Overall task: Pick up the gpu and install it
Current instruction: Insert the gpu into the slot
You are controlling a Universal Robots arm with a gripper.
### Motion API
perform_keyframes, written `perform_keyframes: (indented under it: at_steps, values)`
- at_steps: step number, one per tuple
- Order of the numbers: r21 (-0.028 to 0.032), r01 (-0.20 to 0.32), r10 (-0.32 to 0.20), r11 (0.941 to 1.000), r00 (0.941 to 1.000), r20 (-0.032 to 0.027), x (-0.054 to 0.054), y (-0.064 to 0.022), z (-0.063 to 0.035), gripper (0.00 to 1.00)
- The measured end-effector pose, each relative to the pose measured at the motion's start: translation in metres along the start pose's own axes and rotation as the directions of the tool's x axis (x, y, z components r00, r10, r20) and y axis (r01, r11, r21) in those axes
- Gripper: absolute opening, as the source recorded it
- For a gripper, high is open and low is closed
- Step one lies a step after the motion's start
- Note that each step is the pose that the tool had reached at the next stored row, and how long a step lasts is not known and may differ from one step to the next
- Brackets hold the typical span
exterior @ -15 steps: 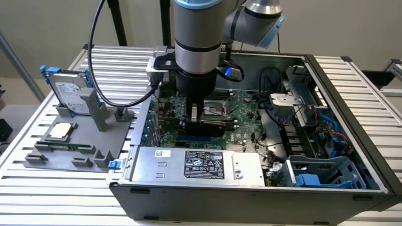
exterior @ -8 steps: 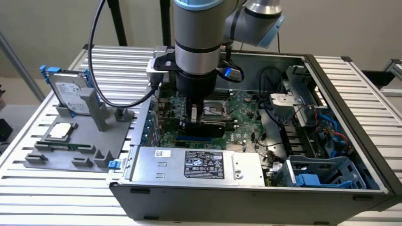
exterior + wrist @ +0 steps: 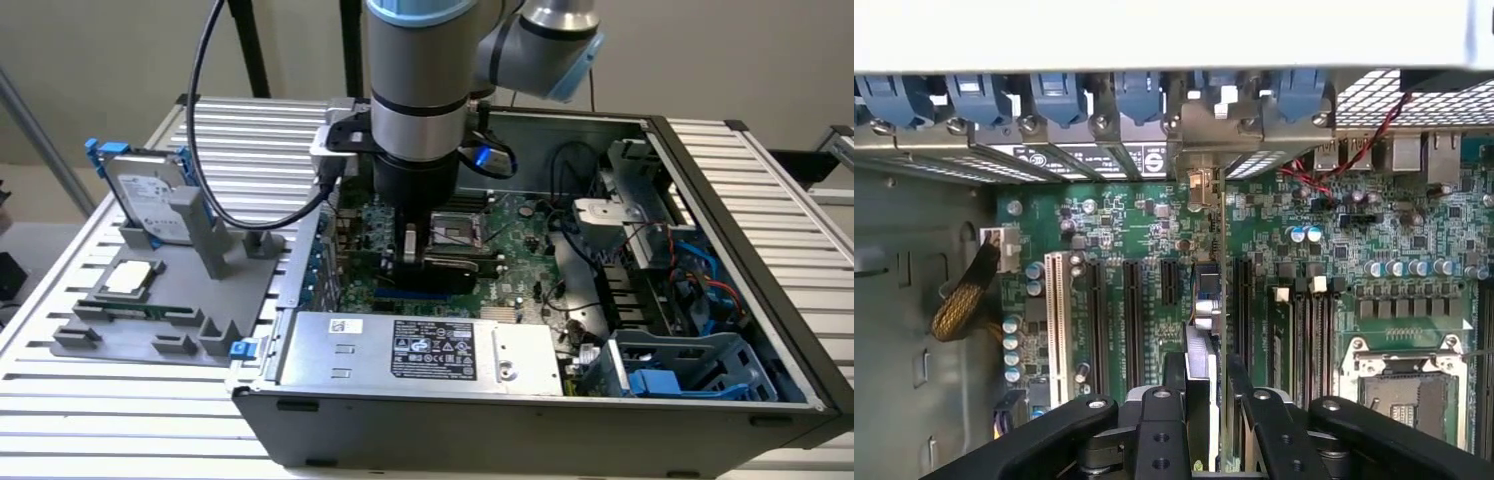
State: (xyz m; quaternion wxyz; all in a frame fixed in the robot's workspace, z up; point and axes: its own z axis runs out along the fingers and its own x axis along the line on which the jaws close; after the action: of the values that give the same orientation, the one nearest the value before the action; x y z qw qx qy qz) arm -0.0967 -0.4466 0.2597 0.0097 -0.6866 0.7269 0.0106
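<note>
Claw (image 3: 1204, 412) clamped on gpu (image 3: 1201, 325) | card upright, edge-on between jaws | above motherboard (image 3: 1124, 225) slots

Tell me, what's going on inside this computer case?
A robot arm is reaching down into the open computer case. Its gripper is clamped on the gpu, held on edge over the motherboard's expansion slots. Whether the card is seated cannot be told. A hard drive stands on the grey tray at the exterior view's left.

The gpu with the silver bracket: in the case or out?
In. The gripper holds the thin green-and-black gpu on edge over the green motherboard inside the open grey computer case; seated or not, cannot tell.
</note>
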Motion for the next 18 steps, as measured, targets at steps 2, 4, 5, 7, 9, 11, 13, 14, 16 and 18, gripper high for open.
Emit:
perform_keyframes:
  at_steps: [2, 4, 5, 7, 9, 11, 13, 14, 16, 18]
  values:
    - [0.0001, -0.001, 0.001, 1.0, 1.0, 0.0001, 0.0, 0.0002, 0.0008, 0.0]
    - [-0.0001, -0.001, 0.001, 1.0, 1.0, -0.0002, 0.0001, 0.0004, 0.0014, 0.0]
    - [-0.0001, -0.001, 0.001, 1.0, 1.0, -0.0002, 0.0001, 0.0006, 0.0017, 0.0]
    - [-0.0001, -0.001, 0.001, 1.0, 1.0, -0.0002, 0.0002, 0.0011, 0.0023, 0.0]
    - [-0.0001, -0.001, 0.001, 1.0, 1.0, -0.0003, 0.0002, 0.0018, 0.0031, 0.0]
    - [0.0, -0.001, 0.001, 1.0, 1.0, -0.0001, 0.0003, 0.0028, 0.0039, 0.0]
    - [0.0001, 0.0, 0.0, 1.0, 1.0, -0.0003, 0.0003, 0.0037, 0.0046, 0.0]
    - [-0.0001, 0.0, 0.0, 1.0, 1.0, -0.0004, 0.0003, 0.004, 0.005, 0.0]
    - [-0.0002, 0.0, 0.0, 1.0, 1.0, -0.0004, 0.0003, 0.0043, 0.0057, 0.0]
    - [-0.0001, -0.001, 0.001, 1.0, 1.0, -0.0003, 0.0003, 0.0044, 0.0059, 0.0]
